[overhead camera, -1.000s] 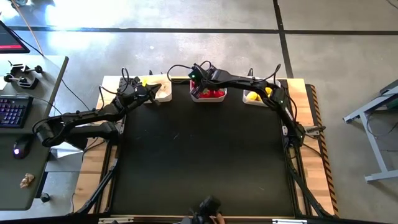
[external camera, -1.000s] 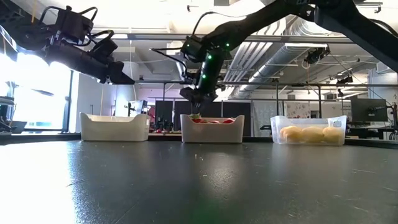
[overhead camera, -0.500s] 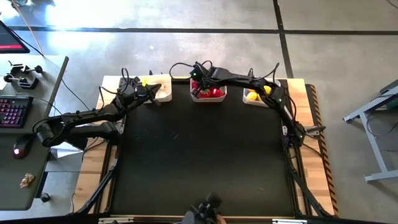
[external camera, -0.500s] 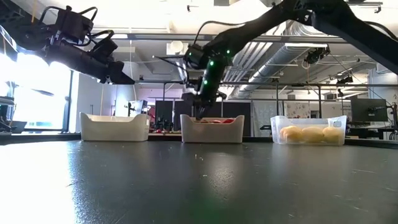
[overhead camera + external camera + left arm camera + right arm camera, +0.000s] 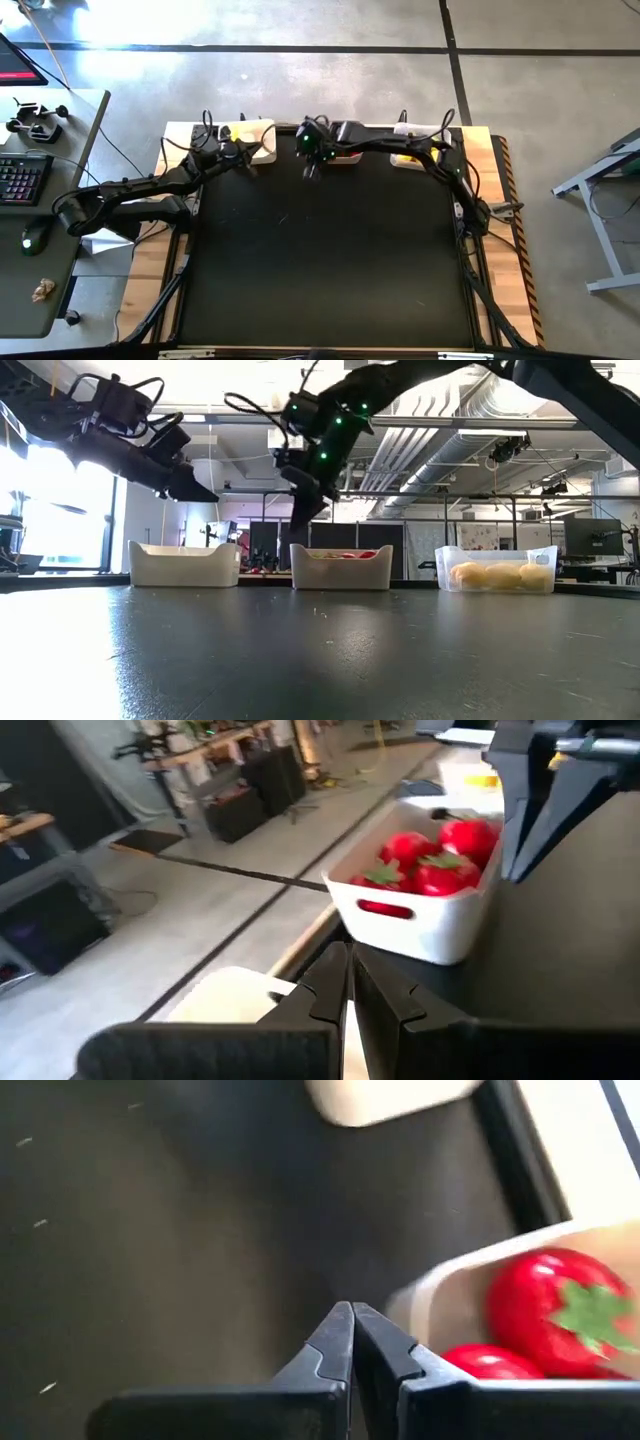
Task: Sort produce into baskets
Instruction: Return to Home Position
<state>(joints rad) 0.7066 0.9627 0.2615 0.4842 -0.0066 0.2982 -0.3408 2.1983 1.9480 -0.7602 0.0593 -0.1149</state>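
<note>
The right hand (image 5: 311,170) is hanging above the dark surface (image 5: 320,270), just in front of the middle bin (image 5: 340,570) and toward that bin's left end as seen from above. Its fingers (image 5: 325,1352) are pressing together, tip against tip, with nothing between them. Red tomatoes (image 5: 432,860) with green tops are lying piled in that bin, just showing over its rim in the low view.

The left hand (image 5: 249,164) is hovering off the surface by the near right corner of the white bin (image 5: 185,564) and pointing toward the middle bin. Its fingers (image 5: 325,988) are likewise sitting shut on nothing.

The three bins are standing apart in a row along the far edge. The clear bin (image 5: 497,555) is sitting on the right, with yellow lemons (image 5: 500,576) showing through its wall. The right arm is stretching across above the clear and middle bins. The white bin's wall is hiding its contents in the low view.
</note>
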